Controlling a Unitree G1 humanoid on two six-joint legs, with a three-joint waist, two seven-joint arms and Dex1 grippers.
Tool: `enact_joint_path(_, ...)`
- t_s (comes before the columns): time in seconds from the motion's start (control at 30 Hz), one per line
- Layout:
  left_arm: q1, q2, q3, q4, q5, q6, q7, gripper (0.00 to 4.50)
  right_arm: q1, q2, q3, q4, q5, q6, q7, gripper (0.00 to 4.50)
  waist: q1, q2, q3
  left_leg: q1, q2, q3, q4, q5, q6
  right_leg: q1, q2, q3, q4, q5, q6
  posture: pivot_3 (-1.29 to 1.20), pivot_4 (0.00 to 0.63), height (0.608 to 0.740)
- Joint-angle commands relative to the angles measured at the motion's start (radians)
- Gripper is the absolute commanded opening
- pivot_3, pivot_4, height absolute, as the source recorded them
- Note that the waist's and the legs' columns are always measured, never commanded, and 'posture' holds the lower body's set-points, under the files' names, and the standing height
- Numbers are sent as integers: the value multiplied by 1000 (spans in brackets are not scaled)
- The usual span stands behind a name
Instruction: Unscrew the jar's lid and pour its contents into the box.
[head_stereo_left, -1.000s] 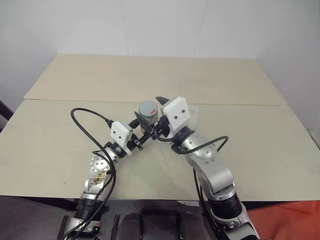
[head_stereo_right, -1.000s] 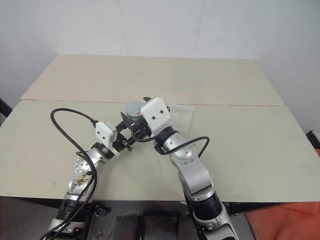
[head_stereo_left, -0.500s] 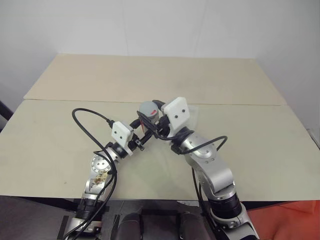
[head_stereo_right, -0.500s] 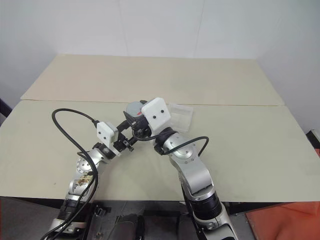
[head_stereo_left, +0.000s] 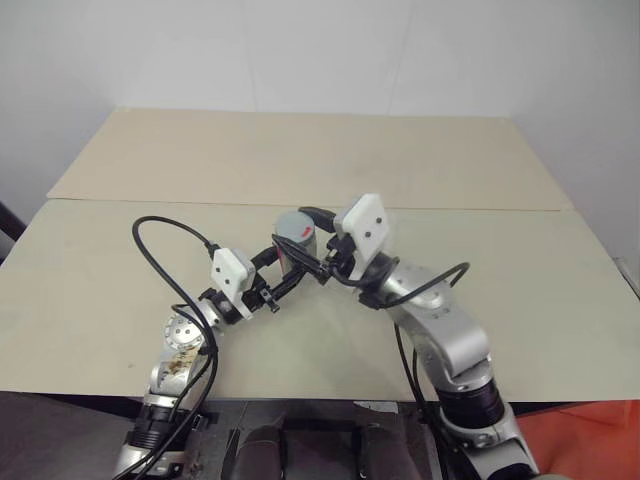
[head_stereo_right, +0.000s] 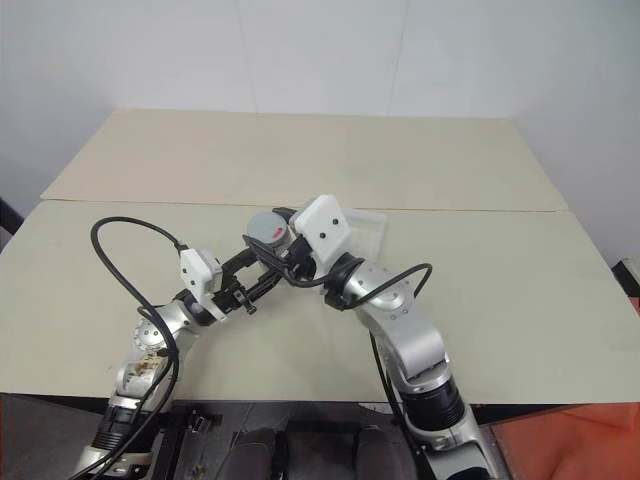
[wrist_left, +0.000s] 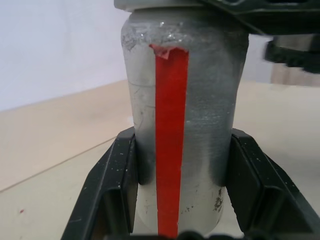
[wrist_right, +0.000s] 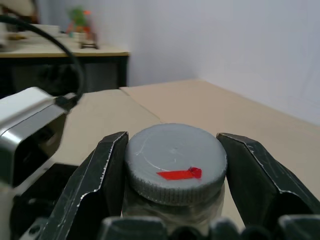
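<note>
The silvery-grey jar (wrist_left: 200, 100) with a red strip down its side is held up above the table (head_stereo_left: 520, 300). My left gripper (wrist_left: 182, 135) is shut on the jar's body, one black finger (wrist_left: 112, 185) on each side. The grey lid (wrist_right: 175, 162), marked with a small red tag, sits on the jar. My right gripper (wrist_right: 173, 137) is shut on the lid, its fingers (wrist_right: 102, 175) pressed against the rim. The jar (head_stereo_left: 296, 235) hangs between both hands at the table's middle. The clear box (head_stereo_right: 368, 228) lies just behind my right wrist, partly hidden. The contents are hidden inside the jar.
The table is made of two beige panels with a seam (head_stereo_left: 150, 203) running across. A black cable (head_stereo_left: 150, 235) loops out from my left arm over the near left of the table. A white wall stands behind the far edge.
My right gripper, open beside the lid a second ago, has shut on it and its wrist has turned. My left hand has drawn back slightly with the jar.
</note>
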Motion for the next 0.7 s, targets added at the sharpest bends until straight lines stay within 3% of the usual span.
enact_joint_path(0.03, 2, 24, -32, -108, -73, 30, -97, 2092, -61, -65, -71, 28, 142, 25, 160, 2777, 0, 0, 0, 0, 0, 0, 0, 0, 0, 0, 0, 0, 0, 0, 0, 0, 150, 740)
enact_joint_path(0.3, -12, 38, -43, -111, -96, 51, -162, 2092, -214, -201, -7, 217, 229, -44, 575, 2777, -2, 0, 0, 1, 0, 0, 0, 0, 0, 0, 1, 0, 0, 0, 0, 0, 150, 740)
enact_joint_path(0.53, -20, 21, -50, -115, -90, 53, -172, 2092, -377, -209, 47, 498, 180, -174, 897, 2777, 0, 0, 0, 1, 0, 0, 0, 0, 0, 0, 1, 0, 0, 0, 0, 0, 150, 740)
enact_joint_path(0.7, -15, 25, -46, -120, -87, 47, -175, 2092, -464, -205, 70, 664, 169, -241, 1014, 2777, 0, 0, 0, 1, 0, 0, 0, 0, 0, 0, 1, 0, 0, 0, 0, 0, 150, 740)
